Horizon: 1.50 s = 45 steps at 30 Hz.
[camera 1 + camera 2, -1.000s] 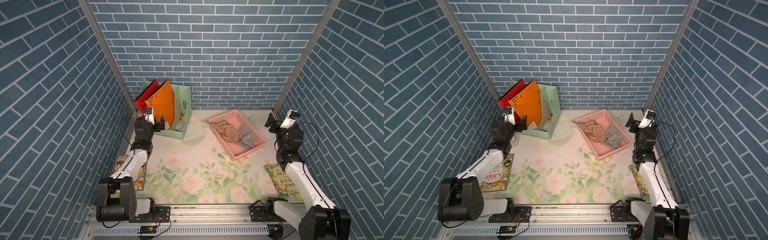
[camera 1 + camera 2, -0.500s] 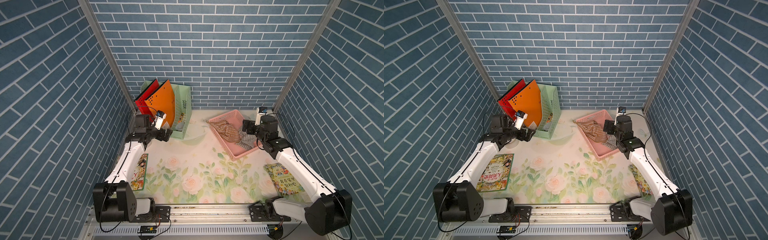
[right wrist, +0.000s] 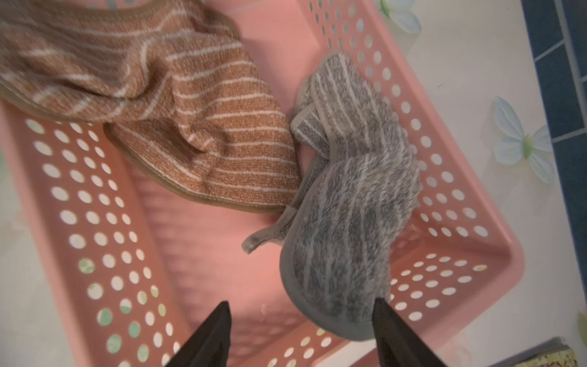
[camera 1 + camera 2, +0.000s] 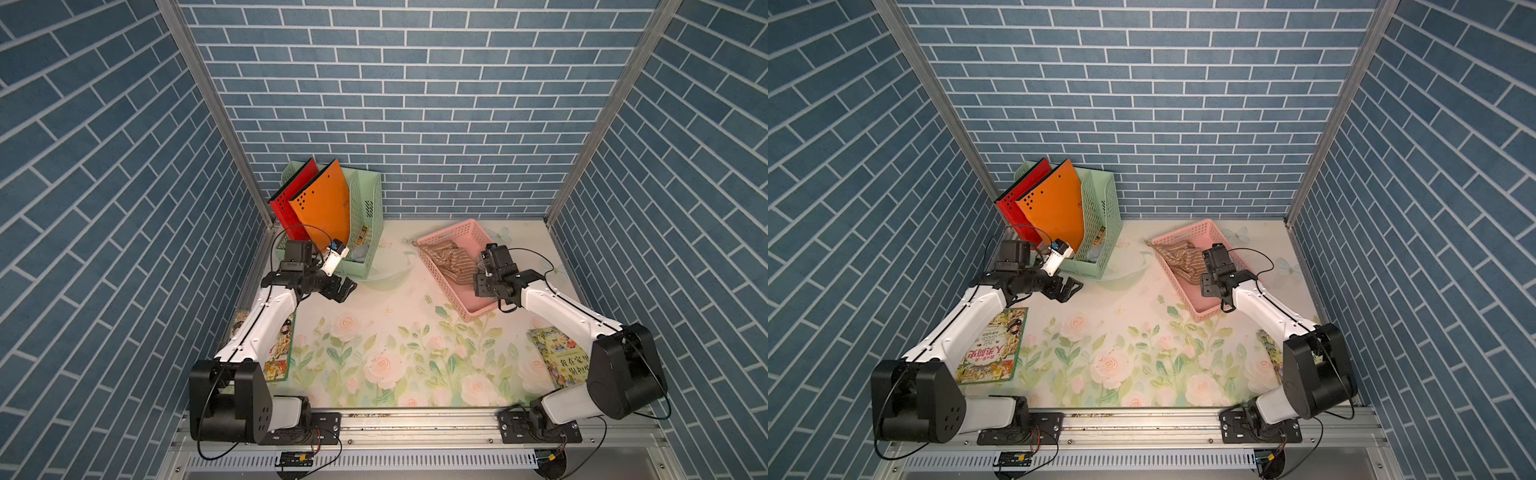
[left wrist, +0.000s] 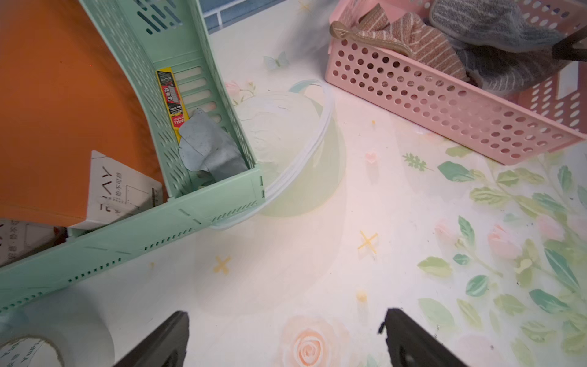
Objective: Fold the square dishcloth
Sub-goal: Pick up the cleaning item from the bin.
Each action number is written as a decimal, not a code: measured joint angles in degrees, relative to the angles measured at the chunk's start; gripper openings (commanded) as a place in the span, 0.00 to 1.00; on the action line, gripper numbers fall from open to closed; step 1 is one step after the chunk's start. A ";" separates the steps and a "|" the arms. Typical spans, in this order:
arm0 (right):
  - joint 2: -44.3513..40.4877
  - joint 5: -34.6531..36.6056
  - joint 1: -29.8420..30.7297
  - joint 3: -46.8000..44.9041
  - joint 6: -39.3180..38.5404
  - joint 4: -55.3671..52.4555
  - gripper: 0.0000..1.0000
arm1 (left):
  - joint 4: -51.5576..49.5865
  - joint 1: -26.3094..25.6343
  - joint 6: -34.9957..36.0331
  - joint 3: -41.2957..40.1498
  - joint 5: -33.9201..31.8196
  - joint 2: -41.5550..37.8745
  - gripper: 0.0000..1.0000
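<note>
Below the right gripper (image 3: 301,302) lies a pink plastic basket (image 3: 95,222), rectangular, its walls punched with rows of round holes. The gripper's jaws stand moderately apart with nothing pinched between them. Directly under them, nearer one fingertip (image 3: 379,306) than the other, is the rounded end of a grey dishcloth (image 3: 349,203). It is fluffy terry with pale stripes and a stitched border, crumpled into a long lump against the basket's wall. Just beyond it, farther from the claw, a brown dishcloth (image 3: 197,105) of finer weave with thin white stripes is bunched in soft folds, touching the grey one.

The left gripper (image 5: 286,313) hangs wide open and empty over a smooth floral mat (image 5: 317,254). Ahead of it and to one side stands a mint-green slotted file holder (image 5: 203,209). Inside are a glossy orange folder (image 5: 63,95), a narrow yellow printed packet (image 5: 171,98) and a limp grey-blue rag (image 5: 206,146).
</note>
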 measured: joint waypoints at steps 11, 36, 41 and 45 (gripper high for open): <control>2.80 6.56 -0.02 0.11 -0.52 -0.02 0.38 | -2.73 -14.93 3.41 0.00 -4.94 0.09 1.00; 1.11 15.21 15.45 34.16 -7.89 -8.17 0.00 | -2.84 -12.37 4.07 -0.76 -3.15 -2.01 1.00; 4.35 17.77 24.20 48.92 -11.39 -12.02 0.00 | -1.16 -6.99 2.86 -0.76 0.28 -4.83 1.00; 8.57 18.43 29.49 58.75 -13.60 -15.58 0.00 | -0.94 -5.14 1.57 -0.42 4.83 -6.93 1.00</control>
